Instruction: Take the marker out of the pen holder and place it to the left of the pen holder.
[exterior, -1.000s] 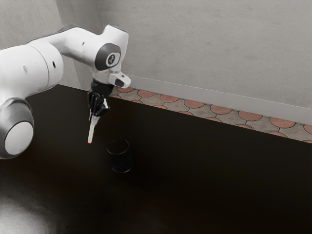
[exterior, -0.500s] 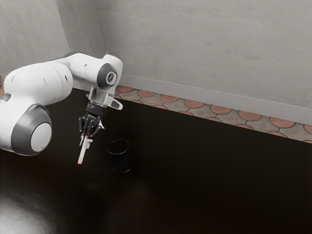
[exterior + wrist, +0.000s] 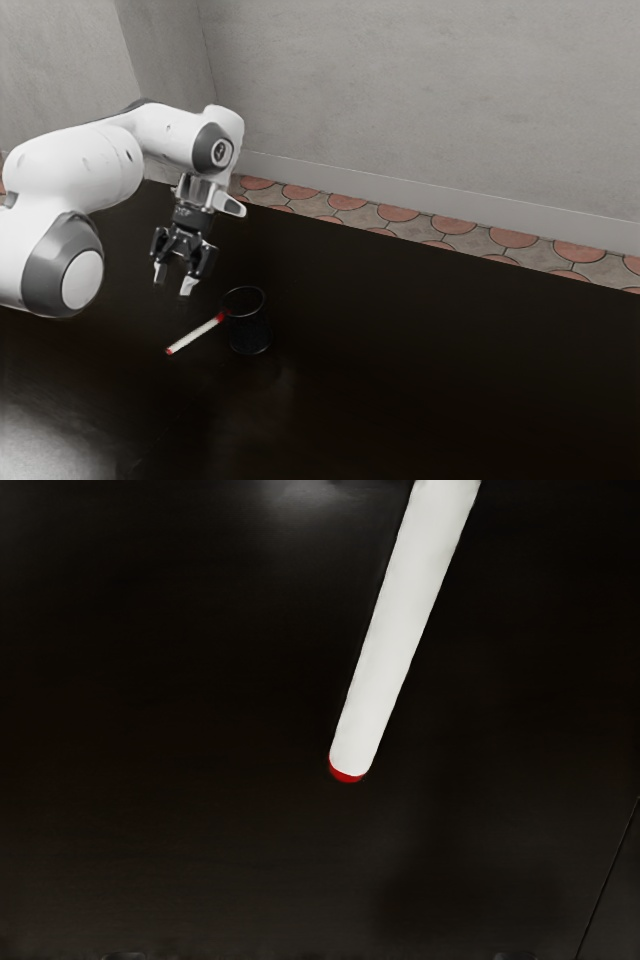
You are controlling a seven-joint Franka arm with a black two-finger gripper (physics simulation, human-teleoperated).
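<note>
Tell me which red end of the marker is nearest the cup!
The end of the marker with more red, beside the cup; the other end points away, with less red.

This is an indoor room, though whether home, lab or office I cannot tell. Mottled grey walls (image 3: pixel 430 100) meet in a corner, with a plain pale baseboard (image 3: pixel 400 193) below. The floor (image 3: pixel 400 213) has rounded reddish shapes set among grey-beige ones, and a dark, faintly glossy counter (image 3: pixel 450 380) stands in front.
</note>
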